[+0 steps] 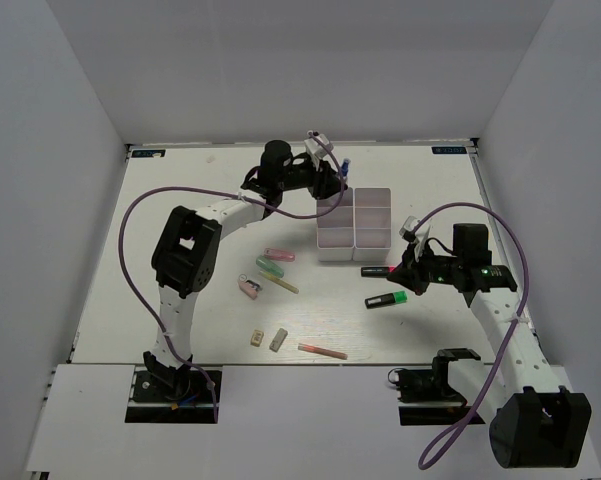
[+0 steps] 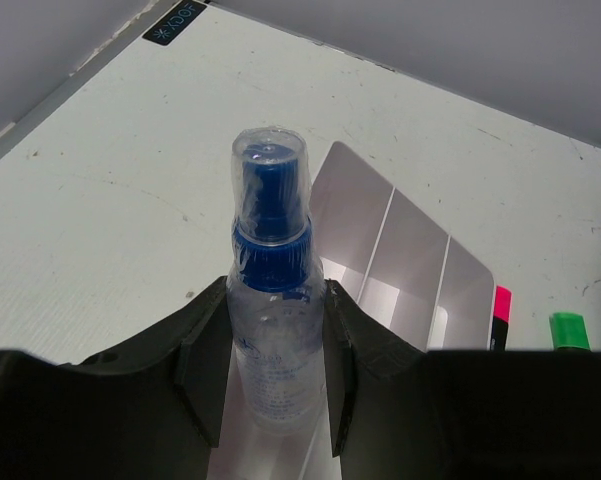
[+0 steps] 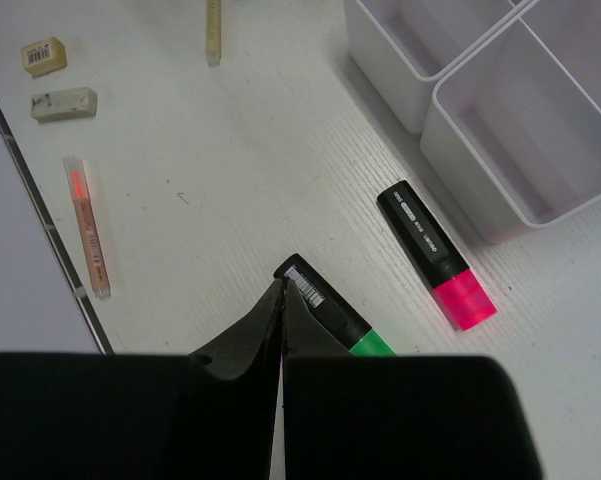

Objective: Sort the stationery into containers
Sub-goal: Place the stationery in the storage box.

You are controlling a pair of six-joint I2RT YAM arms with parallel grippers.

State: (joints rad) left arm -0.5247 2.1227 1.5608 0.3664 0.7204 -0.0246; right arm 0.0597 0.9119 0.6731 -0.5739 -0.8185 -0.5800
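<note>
Left wrist: left gripper clamps a spray bottle, compartment box at 1 o'clock. Right gripper has jaws pressed together, empty.

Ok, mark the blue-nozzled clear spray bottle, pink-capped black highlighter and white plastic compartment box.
clear spray bottle (image 2: 274,345): left wrist view, body.
pink-capped black highlighter (image 3: 420,236): right wrist view, barrel.
white plastic compartment box (image 1: 340,254): top view, front wall.

Left gripper is up at the far-left corner of the white compartment box, clutching a small blue-tipped object. Right gripper sits low, off the box's near-right, by the green-capped highlighter. A red-capped highlighter lies just in front of the box. Pink marker, green marker and yellow pen lie to its near-left.
</note>
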